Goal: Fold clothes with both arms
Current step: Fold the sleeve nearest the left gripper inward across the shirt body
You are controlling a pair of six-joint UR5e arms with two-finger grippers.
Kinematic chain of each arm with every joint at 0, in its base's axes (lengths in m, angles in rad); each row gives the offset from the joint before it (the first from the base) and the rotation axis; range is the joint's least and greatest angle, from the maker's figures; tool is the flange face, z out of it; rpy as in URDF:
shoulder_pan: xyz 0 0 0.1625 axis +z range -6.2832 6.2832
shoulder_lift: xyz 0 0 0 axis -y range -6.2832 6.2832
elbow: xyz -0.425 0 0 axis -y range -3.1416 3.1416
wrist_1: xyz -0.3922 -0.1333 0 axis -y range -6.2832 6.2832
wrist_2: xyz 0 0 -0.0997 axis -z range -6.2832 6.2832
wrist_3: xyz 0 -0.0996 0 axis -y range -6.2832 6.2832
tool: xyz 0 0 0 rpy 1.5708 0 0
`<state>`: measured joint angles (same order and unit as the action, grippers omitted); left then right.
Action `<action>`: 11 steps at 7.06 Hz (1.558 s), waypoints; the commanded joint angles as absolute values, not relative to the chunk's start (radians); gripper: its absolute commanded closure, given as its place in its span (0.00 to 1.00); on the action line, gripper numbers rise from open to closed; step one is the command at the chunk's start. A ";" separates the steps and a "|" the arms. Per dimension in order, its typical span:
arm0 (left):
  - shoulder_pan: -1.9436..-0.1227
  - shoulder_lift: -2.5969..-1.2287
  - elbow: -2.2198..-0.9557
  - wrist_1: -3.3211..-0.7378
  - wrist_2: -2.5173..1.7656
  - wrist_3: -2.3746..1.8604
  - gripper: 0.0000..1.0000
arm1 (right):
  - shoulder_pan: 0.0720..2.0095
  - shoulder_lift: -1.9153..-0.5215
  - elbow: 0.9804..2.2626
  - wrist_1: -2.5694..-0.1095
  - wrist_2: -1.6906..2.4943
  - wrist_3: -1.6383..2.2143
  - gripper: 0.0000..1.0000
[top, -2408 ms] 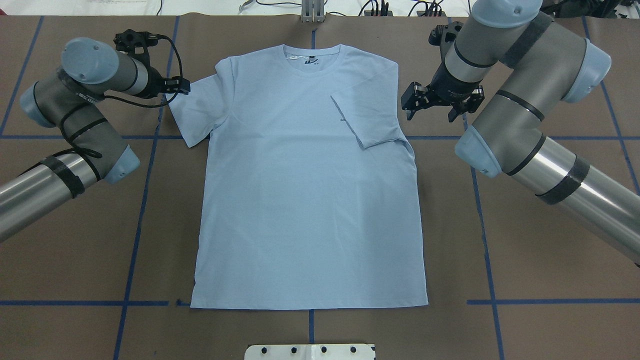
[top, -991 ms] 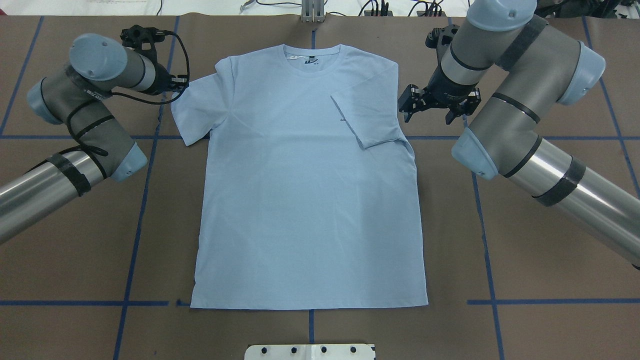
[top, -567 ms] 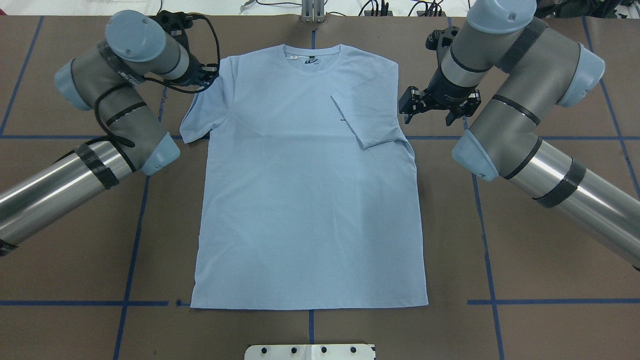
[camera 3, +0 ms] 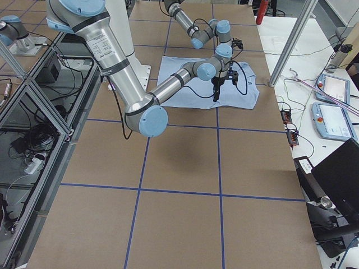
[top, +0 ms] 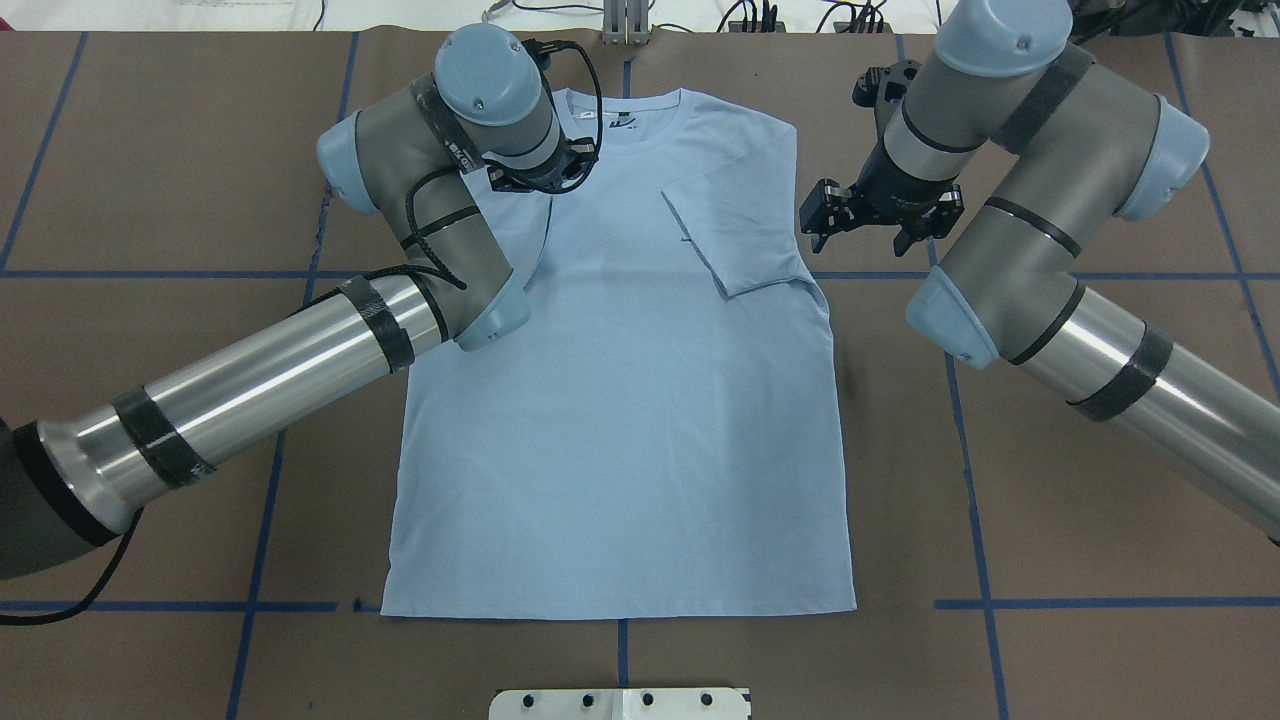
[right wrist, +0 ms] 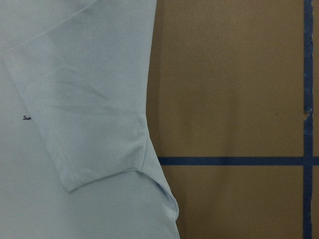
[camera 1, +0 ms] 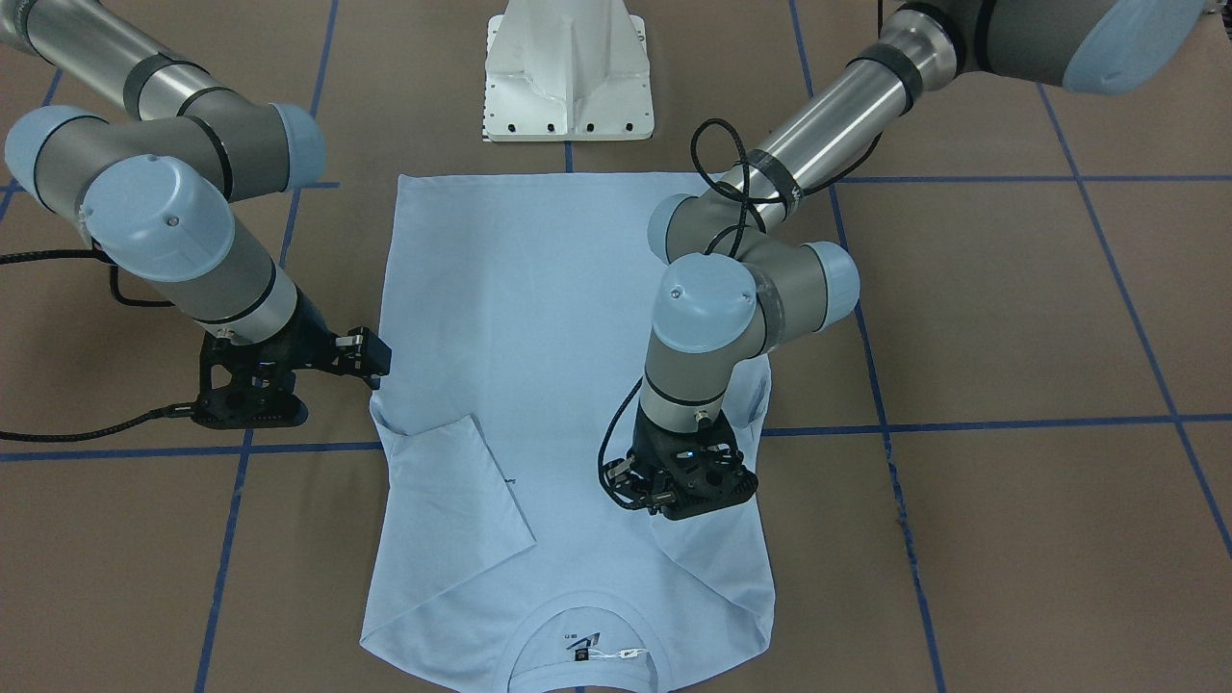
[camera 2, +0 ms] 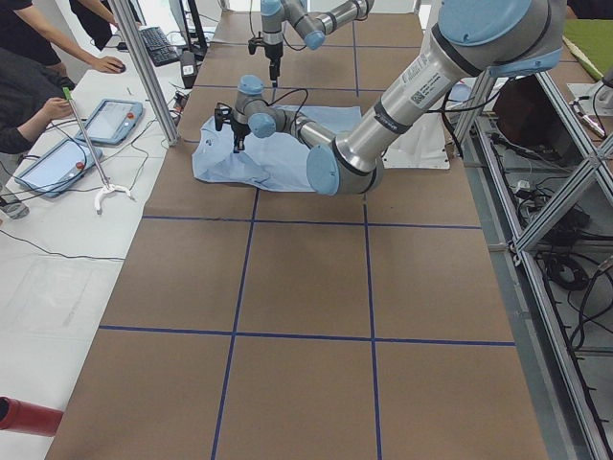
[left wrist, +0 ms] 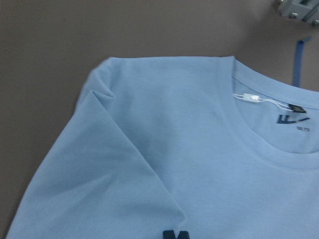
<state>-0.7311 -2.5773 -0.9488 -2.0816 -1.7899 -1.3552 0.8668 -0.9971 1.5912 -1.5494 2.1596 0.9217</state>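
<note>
The light blue T-shirt [top: 620,420] lies flat on the brown table, neck at the far side, and its neck label [top: 622,123] shows. Its right sleeve [top: 735,235] is folded onto the chest. My left gripper [top: 545,178] is over the left shoulder, shut on the left sleeve [left wrist: 99,174], which is folded inward over the body. In the front-facing view that gripper [camera 1: 674,505] sits low over the shirt [camera 1: 539,318]. My right gripper [top: 865,232] is open and empty, just outside the shirt's right edge. The chest print is mostly hidden.
The white pedestal base [top: 620,703] stands at the near table edge. Blue tape lines [top: 975,520] cross the brown surface. A metal bracket [top: 625,25] and cables lie along the far edge. Operators with tablets [camera 2: 105,120] are beyond that edge.
My left gripper has moved right from beside the shirt to over the left shoulder, carrying the left sleeve and folding it inward. The right arm has barely moved.
</note>
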 commanded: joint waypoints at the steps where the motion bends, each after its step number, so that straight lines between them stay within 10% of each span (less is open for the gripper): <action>1: -0.729 -2.554 -0.893 -2.156 -1.729 -1.355 0.01 | 0.864 -0.991 1.591 -1.549 2.158 0.925 0.00; 7: -0.759 -2.243 -1.388 -2.096 -1.907 -1.258 0.00 | 0.804 -1.115 1.632 -1.371 2.118 0.980 0.00; 11: -0.749 -1.949 -1.828 -1.911 -1.921 -1.177 0.00 | 0.415 -1.418 2.059 -1.322 1.808 1.418 0.00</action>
<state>-0.7497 -2.0258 -1.7372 -1.9248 -1.9189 -1.1814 0.5558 -1.3397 1.9449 -1.3215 1.9142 1.2895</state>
